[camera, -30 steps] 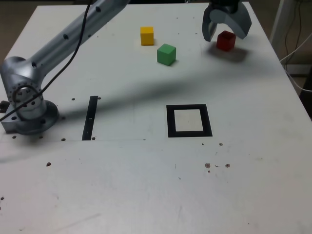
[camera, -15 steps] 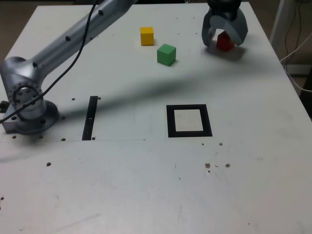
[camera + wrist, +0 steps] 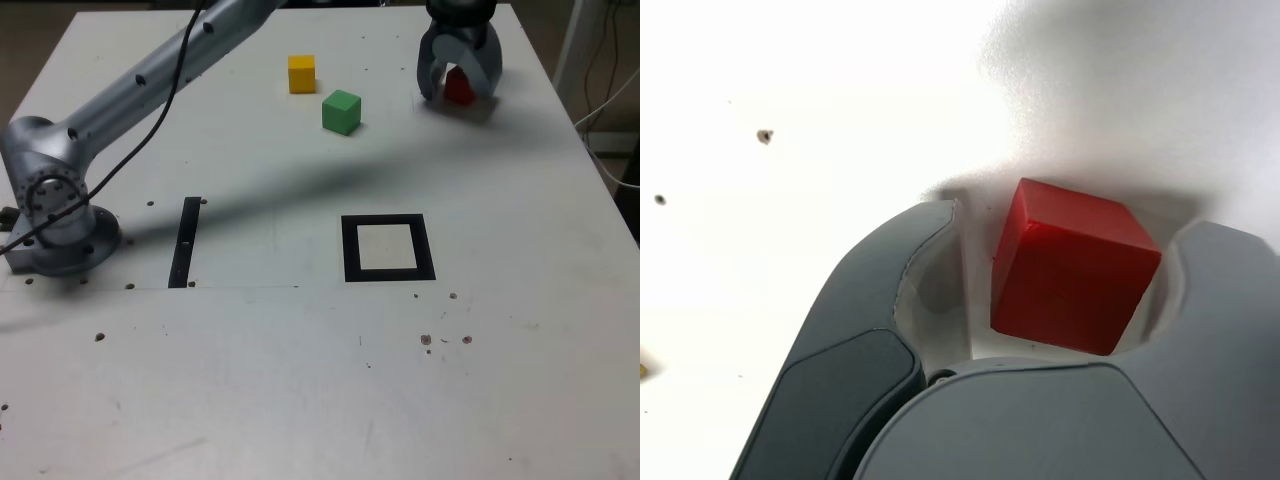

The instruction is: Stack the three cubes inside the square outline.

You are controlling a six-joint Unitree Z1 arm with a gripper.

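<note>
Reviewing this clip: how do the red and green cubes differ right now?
The red cube sits between the hand's fingers; the green cube stands free of them. The red cube is partly hidden in the exterior view, while the green cube shows unobstructed. Both are plain, single-coloured cubes.

The tool (image 3: pixel 458 92) partly hides the red cube (image 3: pixel 460 86).

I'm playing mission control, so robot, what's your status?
Gripper open around red cube. Green cube, yellow cube on table. Square outline empty, nothing blocking it.
</note>
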